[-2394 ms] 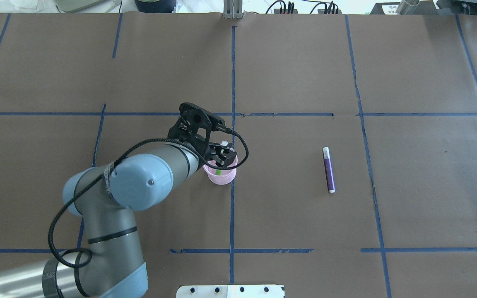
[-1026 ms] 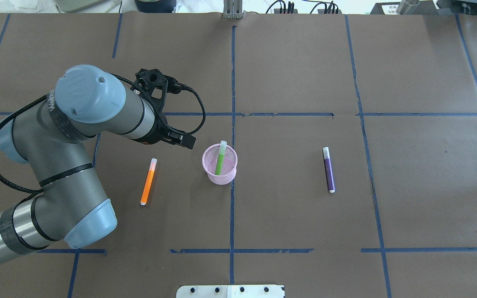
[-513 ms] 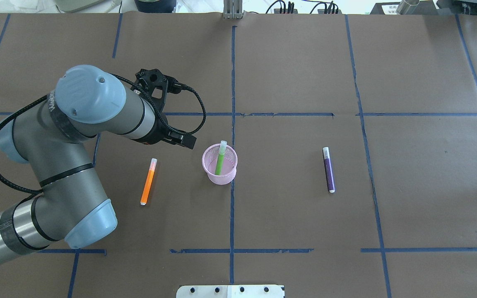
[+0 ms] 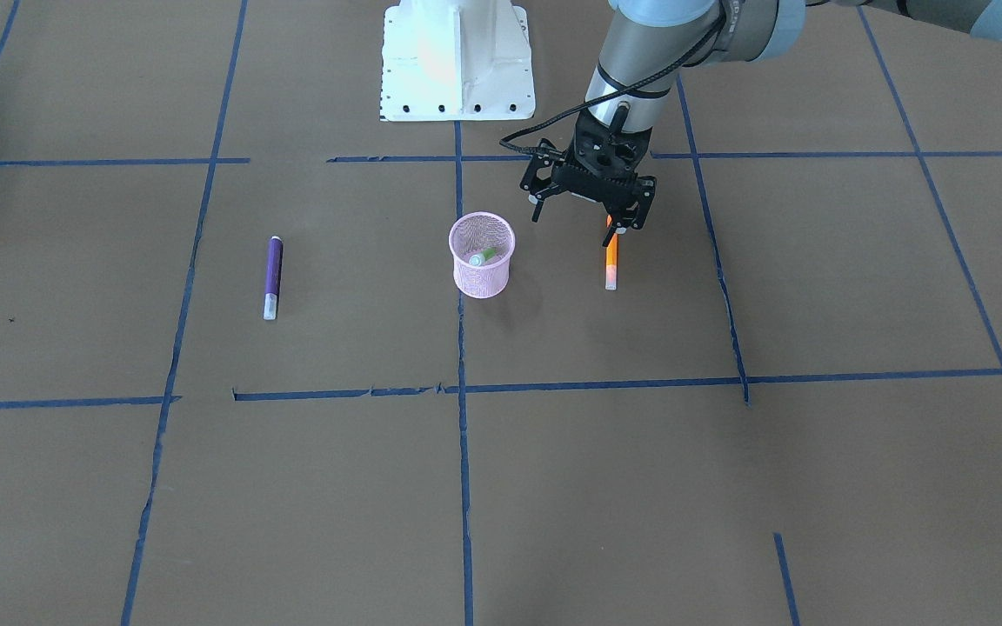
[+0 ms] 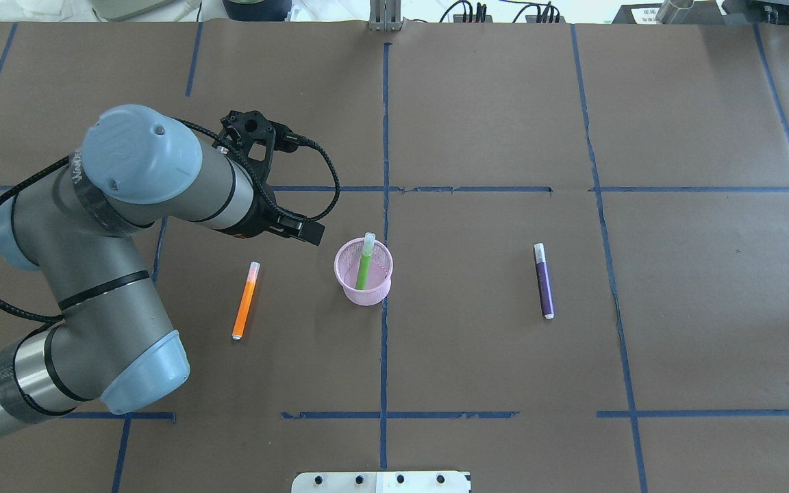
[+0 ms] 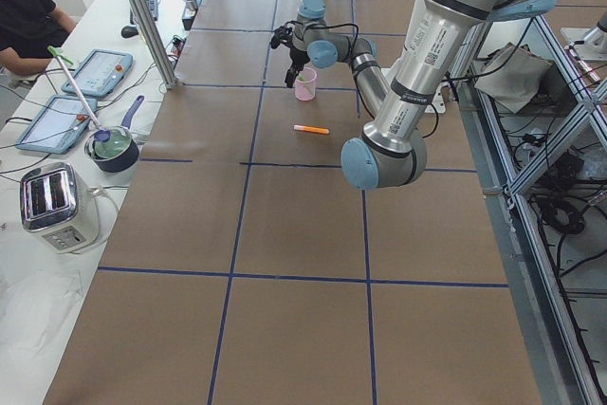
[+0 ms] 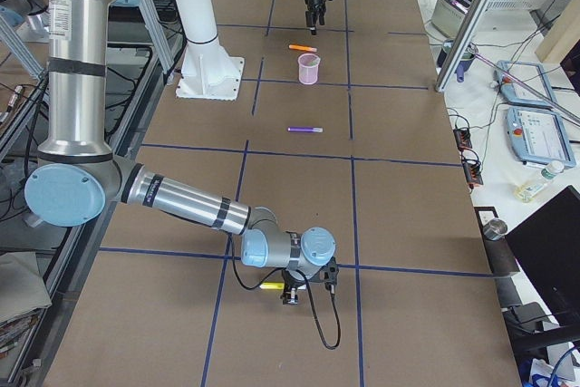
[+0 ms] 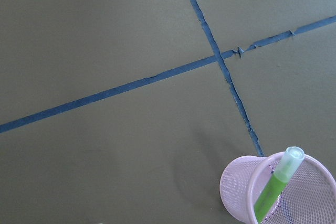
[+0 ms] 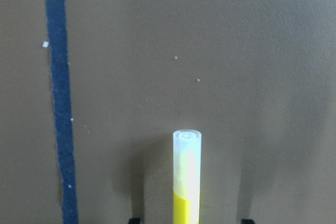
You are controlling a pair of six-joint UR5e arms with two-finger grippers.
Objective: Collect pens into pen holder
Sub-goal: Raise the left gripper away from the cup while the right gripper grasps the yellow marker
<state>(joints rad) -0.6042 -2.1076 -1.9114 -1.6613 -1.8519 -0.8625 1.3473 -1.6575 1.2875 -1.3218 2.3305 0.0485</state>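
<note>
- Left gripper (image 4: 588, 217): jaws spread, empty, above the table.
- Holder (image 4: 482, 261): upright just beside those jaws, toward the robot's right. A green pen (image 5: 364, 266) leans inside it.
- Orange pen (image 4: 611, 265): flat, near the jaws, untouched.
- Purple pen (image 5: 544, 281): flat, well beyond the holder.
- Right gripper (image 7: 288, 295): jaws spread, straddling a yellow pen (image 9: 186, 182) without contact.
- Left arm (image 5: 127, 226): the lettering on it is unreadable.

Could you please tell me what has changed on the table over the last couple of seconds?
The left claw let go of the green highlighter, which now leans in the pink pen holder, and drew back toward the orange highlighter on its own left. The holder and the purple pen stayed put.
</note>
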